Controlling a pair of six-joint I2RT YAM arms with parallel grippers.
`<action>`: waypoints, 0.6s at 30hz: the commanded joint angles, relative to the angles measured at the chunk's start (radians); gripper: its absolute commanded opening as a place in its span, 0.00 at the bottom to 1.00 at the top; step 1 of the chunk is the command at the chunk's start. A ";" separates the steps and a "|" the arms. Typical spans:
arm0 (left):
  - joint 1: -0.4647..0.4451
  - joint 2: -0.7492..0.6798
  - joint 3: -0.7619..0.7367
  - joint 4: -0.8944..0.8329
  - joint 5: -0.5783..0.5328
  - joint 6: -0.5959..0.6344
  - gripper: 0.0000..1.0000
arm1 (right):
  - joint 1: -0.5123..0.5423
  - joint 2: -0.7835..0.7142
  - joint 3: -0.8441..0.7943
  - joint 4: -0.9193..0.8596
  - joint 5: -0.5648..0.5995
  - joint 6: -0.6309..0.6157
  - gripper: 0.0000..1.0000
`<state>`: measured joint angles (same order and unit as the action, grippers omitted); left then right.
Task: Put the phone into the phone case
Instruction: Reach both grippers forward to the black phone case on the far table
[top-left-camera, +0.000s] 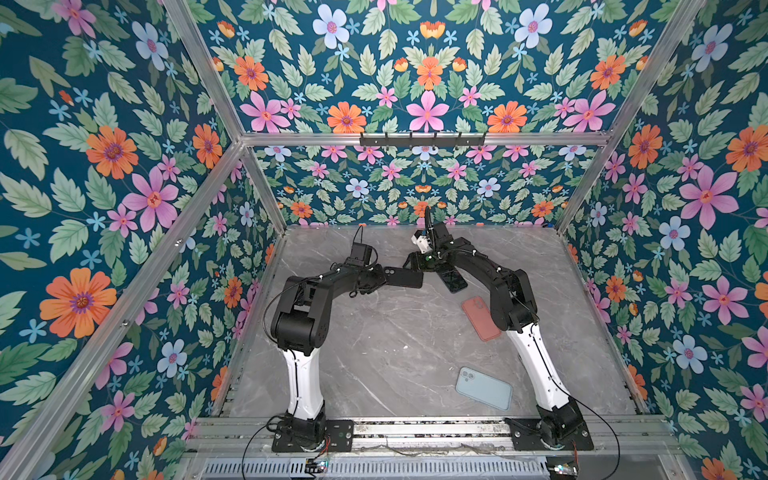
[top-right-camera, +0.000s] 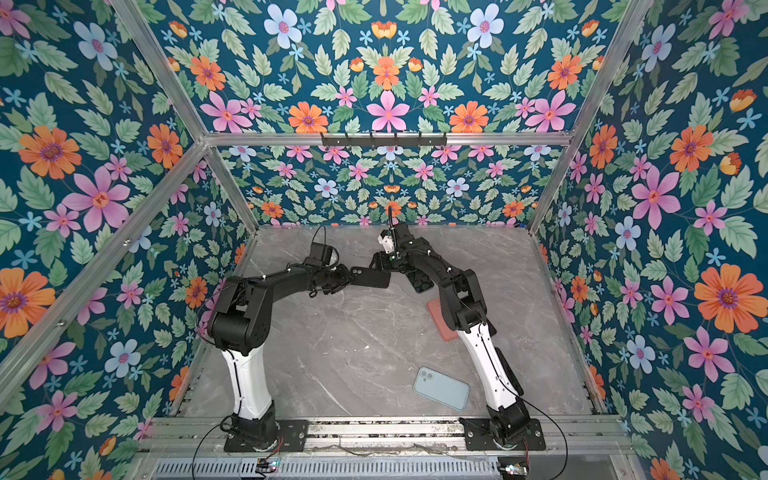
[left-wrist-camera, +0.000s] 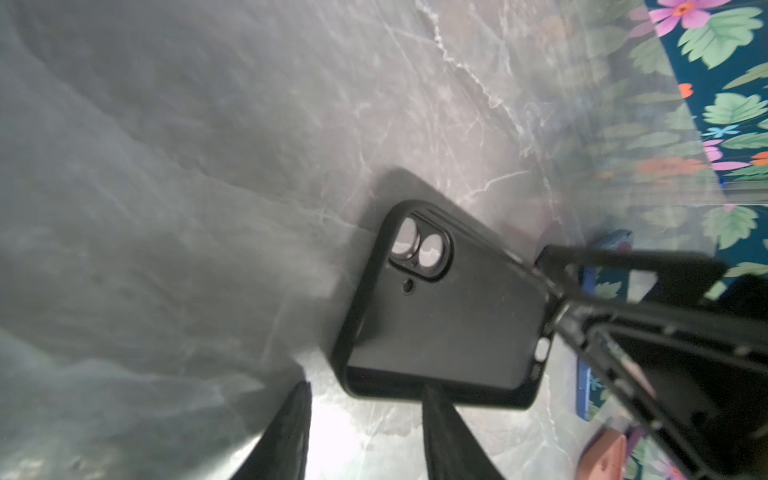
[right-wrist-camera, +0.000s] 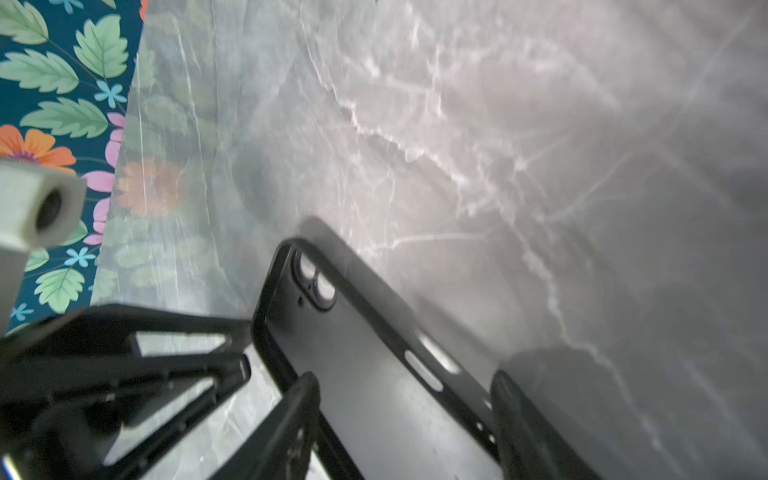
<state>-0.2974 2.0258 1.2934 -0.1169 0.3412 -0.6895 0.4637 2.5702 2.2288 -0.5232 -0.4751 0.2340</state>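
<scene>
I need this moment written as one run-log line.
black case: raised between left claw and right claw | phone: on table, uncased | insertion: not yet

You have bright, even light and sharp detail in both top views. Both wrist views are soft and smeared. In the left one, glare whitens the marble table (left-wrist-camera: 332, 428) at 6 o'clock, and the black case (left-wrist-camera: 449, 324) casts a diffuse shadow toward 12 o'clock.

surface: grey marble-veined tabletop (top-left-camera: 374, 353) | far, right of centre: dark glossy rectangular phone (top-left-camera: 455, 281), flat | nearer: salmon-pink rubbery phone case (top-left-camera: 478, 320) | front: pale blue rectangular phone case (top-left-camera: 484, 388), camera side up
</scene>
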 joint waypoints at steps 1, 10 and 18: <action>-0.003 0.013 0.005 0.030 0.055 0.018 0.44 | 0.004 -0.043 -0.094 -0.091 0.001 -0.004 0.61; -0.009 0.006 -0.048 0.090 0.094 0.001 0.39 | 0.030 -0.156 -0.291 -0.046 0.046 -0.014 0.39; -0.012 -0.051 -0.144 0.129 0.092 -0.009 0.41 | 0.062 -0.161 -0.316 -0.057 0.121 0.017 0.22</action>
<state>-0.3084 1.9892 1.1717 0.0238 0.4412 -0.6998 0.5163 2.4039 1.9251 -0.4995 -0.4263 0.2352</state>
